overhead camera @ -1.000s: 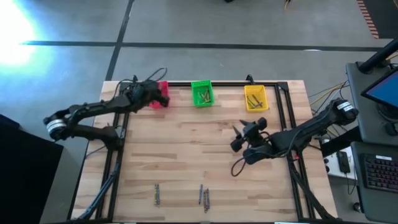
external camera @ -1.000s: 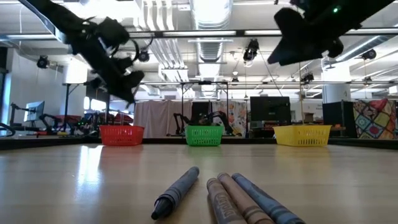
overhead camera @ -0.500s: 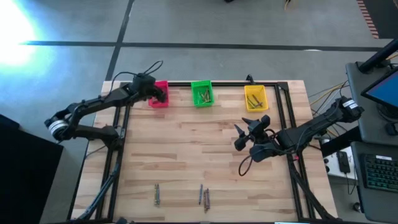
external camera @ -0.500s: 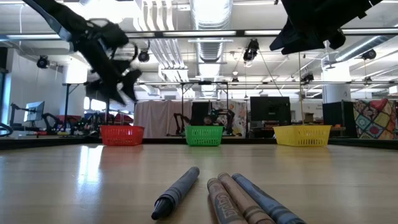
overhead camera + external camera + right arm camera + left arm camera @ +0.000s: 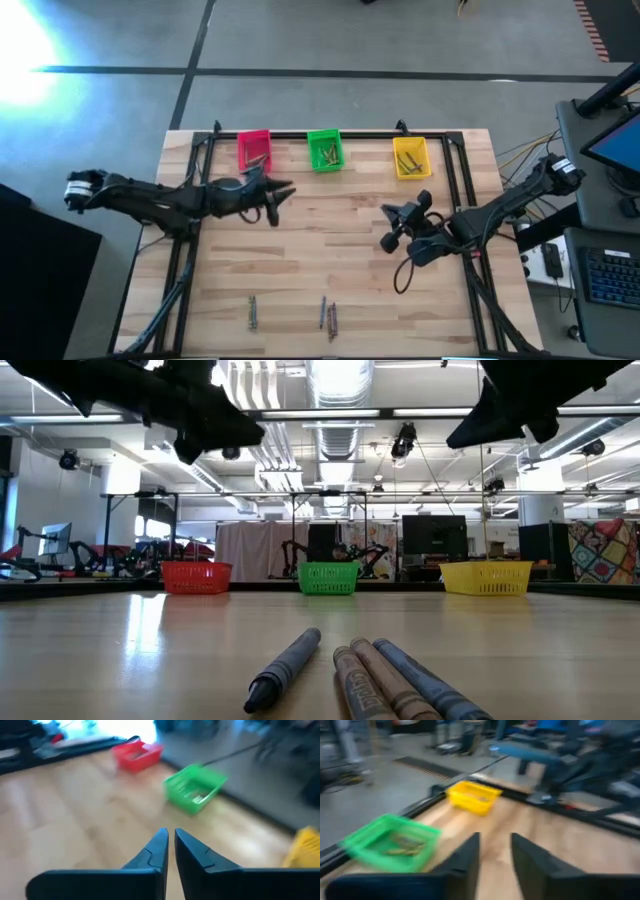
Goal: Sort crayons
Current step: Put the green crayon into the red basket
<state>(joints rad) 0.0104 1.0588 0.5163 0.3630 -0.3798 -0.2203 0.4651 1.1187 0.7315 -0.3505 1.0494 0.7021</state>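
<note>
Several loose crayons lie flat on the wooden table near its front edge: one [image 5: 253, 312] at the left and a close group of three beside it, which the low view shows large [image 5: 285, 668]. More crayons lie in the pink bin [image 5: 254, 150], the green bin [image 5: 325, 150] and the yellow bin [image 5: 410, 157] along the far edge. My left gripper [image 5: 278, 190] hangs open in the air just in front of the pink bin, with nothing between its fingers [image 5: 495, 847]. My right gripper [image 5: 393, 222] hovers right of the table's middle, shut on nothing [image 5: 171, 837].
A black frame rail [image 5: 330, 133] runs along the far edge behind the bins and down both sides of the table. Bare wood [image 5: 320, 250] lies between the bins and the loose crayons. Desks and a monitor [image 5: 610, 140] stand beyond the right edge.
My left gripper has swung away from the pink bin, toward the table's near edge and a little to the right, and its fingers have tipped from slanting down to nearly level. My right gripper has stayed almost in place.
</note>
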